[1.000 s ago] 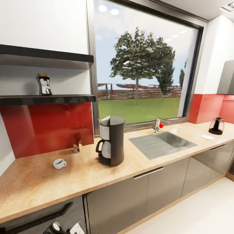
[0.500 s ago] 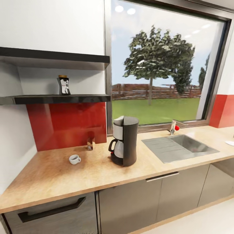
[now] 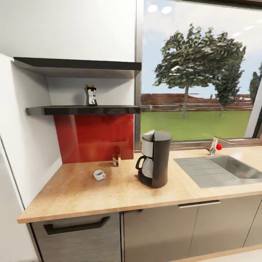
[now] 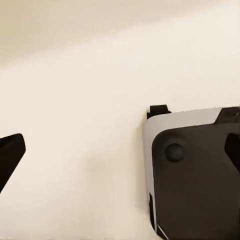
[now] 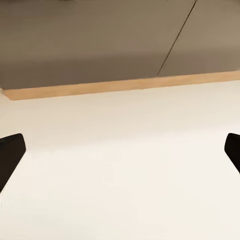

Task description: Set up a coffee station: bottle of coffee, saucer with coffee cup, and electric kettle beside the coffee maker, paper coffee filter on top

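Observation:
The black coffee maker [image 3: 155, 159] with its glass carafe stands on the wooden countertop [image 3: 87, 196], left of the sink. A white coffee cup [image 3: 99, 175] sits on the counter to the coffee maker's left. The dark bottle of coffee [image 3: 91, 95] stands upright on the lower black shelf [image 3: 72, 110] above the red backsplash. A small brownish item [image 3: 116, 159] rests against the backsplash; I cannot tell what it is. My left gripper [image 4: 120, 155] is open over the pale floor, beside part of my base [image 4: 195, 175]. My right gripper [image 5: 120, 150] is open too, holding nothing.
A steel sink [image 3: 222, 169] with a red-knobbed faucet [image 3: 214, 146] is set into the counter at the right. Grey cabinet fronts [image 3: 156, 233] and a drawer handle [image 3: 76, 227] run below. A white wall [image 3: 22, 145] closes the counter's left end. The right wrist view takes in the cabinet plinth [image 5: 120, 86].
The head view has swung left across both steps, so everything drifts right in the picture; the kettle and saucer at the far right have left the frame. No object has moved.

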`<state>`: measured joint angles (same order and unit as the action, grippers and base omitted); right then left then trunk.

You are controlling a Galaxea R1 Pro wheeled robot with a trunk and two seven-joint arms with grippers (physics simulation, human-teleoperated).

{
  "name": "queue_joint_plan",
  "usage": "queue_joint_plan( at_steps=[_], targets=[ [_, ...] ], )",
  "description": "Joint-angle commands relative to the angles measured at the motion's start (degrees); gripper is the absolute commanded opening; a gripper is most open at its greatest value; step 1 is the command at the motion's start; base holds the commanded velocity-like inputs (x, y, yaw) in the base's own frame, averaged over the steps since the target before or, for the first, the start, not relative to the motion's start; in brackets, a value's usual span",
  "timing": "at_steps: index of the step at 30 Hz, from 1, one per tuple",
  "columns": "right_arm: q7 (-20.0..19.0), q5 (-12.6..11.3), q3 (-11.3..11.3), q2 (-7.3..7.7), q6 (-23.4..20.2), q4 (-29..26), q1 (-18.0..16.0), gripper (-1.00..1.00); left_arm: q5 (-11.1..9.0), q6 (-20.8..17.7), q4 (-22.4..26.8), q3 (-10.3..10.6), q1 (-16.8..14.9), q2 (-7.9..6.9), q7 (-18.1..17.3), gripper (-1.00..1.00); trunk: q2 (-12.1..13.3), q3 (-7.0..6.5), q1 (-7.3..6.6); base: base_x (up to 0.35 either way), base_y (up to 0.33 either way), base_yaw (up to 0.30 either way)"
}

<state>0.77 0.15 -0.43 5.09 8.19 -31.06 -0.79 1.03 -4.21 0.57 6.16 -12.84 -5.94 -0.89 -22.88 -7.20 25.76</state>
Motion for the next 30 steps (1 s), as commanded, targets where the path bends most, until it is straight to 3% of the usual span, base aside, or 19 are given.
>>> queue_joint_plan(
  at_steps=[1,4,8,25,30],
  targets=[
    [0.06,0.02,0.03,-0.13,0.17,0.02,0.0,1.0,-0.76,-0.27,0.06,0.41,0.31,0.07,1.27,1.0,-0.04,0.04,0.02,0.0,0.0,0.278],
    [-0.26,0.13,0.19,-0.44,0.2,0.02,0.0,1.0,-3.15,-0.28,-0.19,0.43,0.97,0.26,7.35,1.0,-0.04,0.11,0.02,0.0,0.0,0.277],
    [-0.19,0.39,0.4,-1.71,0.22,0.03,0.0,1.0,-3.45,-0.34,-0.76,0.43,2.76,0.26,9.11,1.0,-0.04,0.3,0.02,0.0,0.0,0.248],
    [-0.07,0.56,0.52,-2.28,0.16,0.03,0.0,1.0,-3.0,-0.13,-0.19,0.82,3.69,-0.03,9.02,1.0,-0.04,1.44,0.02,-0.002,0.0,0.214],
    [-0.14,0.56,0.52,-2.28,0.16,0.03,0.0,1.0,-3.31,-0.14,-0.14,0.48,3.7,-0.19,9.22,1.0,-0.04,1.78,0.02,-0.214,0.01,0.211]
  ],
)
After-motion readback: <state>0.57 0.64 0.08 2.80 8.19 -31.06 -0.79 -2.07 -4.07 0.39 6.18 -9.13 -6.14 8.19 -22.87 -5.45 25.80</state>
